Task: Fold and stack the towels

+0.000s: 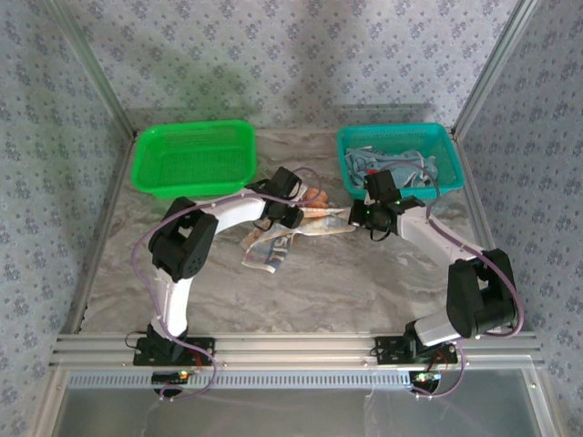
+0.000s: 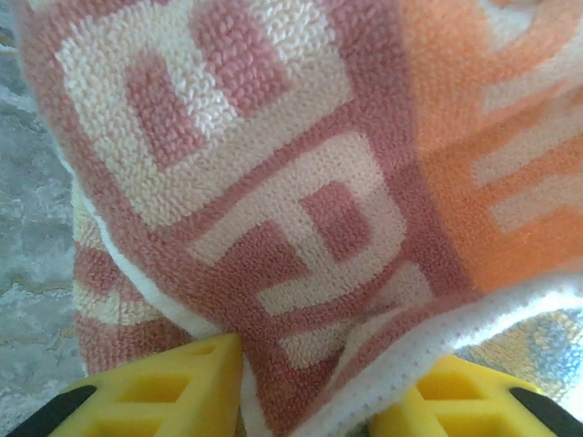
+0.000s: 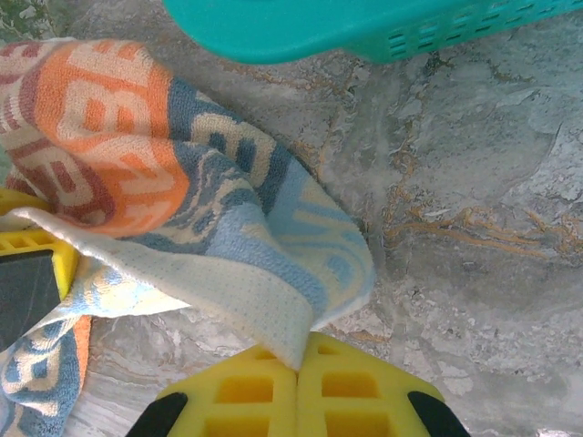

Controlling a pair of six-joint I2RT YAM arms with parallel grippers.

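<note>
The right claw (image 3: 299, 350), fingers pressed together, pinched an edge of the striped towel (image 3: 137, 155), which hung over the marble table (image 3: 474, 228) just in front of the teal basket (image 3: 364, 27). The left claw (image 2: 305, 364) straddled a fold of the same towel; whether it gripped could not be told. A green basket (image 1: 193, 159) stood far left.

**Colours and Patterns Across the Views**

Towel (image 2: 273, 182): bands of dusty red, orange and blue, each carrying cream block letters; white edging. Green basket (image 1: 193, 159), upper left; teal basket (image 1: 397, 128), upper right, holding pale blue cloths (image 1: 392, 171). Table (image 1: 346, 273): grey marble, tan veins. Fingers (image 2: 164, 396): yellow. Arms (image 1: 228, 212): white and black. Walls (image 1: 301, 55): grey-blue floral print.
</note>
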